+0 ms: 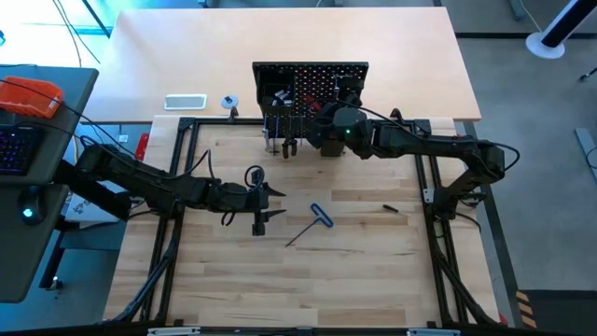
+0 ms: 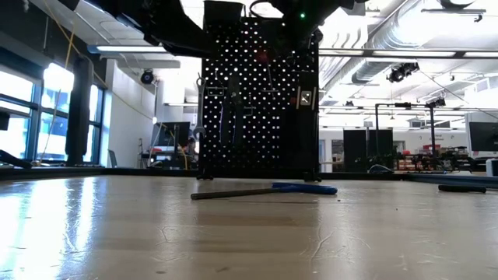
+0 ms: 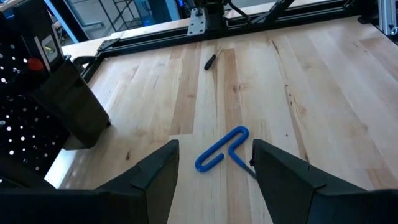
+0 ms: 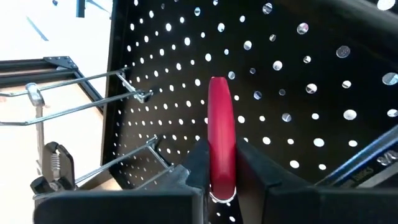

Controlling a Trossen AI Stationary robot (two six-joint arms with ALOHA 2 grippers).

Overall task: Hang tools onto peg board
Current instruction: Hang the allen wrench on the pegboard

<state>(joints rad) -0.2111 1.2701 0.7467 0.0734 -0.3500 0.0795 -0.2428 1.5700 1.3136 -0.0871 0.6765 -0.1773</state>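
Note:
The peg board (image 1: 310, 86) stands upright at the table's far middle, with metal hooks (image 4: 93, 106) and a black bin (image 3: 74, 106) on it. My right gripper (image 1: 319, 116) is close in front of it, shut on a red-handled screwdriver (image 4: 221, 124). A blue-handled T hex key (image 1: 315, 220) lies flat on the table. My left gripper (image 1: 275, 205) hangs open just left of the key, above the table; in its wrist view the key (image 3: 222, 150) lies ahead between the fingers. A black clamp-like tool (image 4: 55, 165) hangs by the lower hooks. My right gripper pinches the red handle between its two fingers at the end nearer the wrist (image 4: 221, 177). The fingers lie roughly along the handle, coming nearly level from the table's right and near side. The handle's free end (image 4: 219, 84) points at the holed panel, clear of the table.
A small dark slim tool (image 1: 392, 208) lies on the table right of the hex key, also seen as the dark tool (image 3: 211, 60) in the left wrist view. Black frame rails (image 1: 187, 140) border the work area. A white flat item (image 1: 185, 101) lies behind the left rail.

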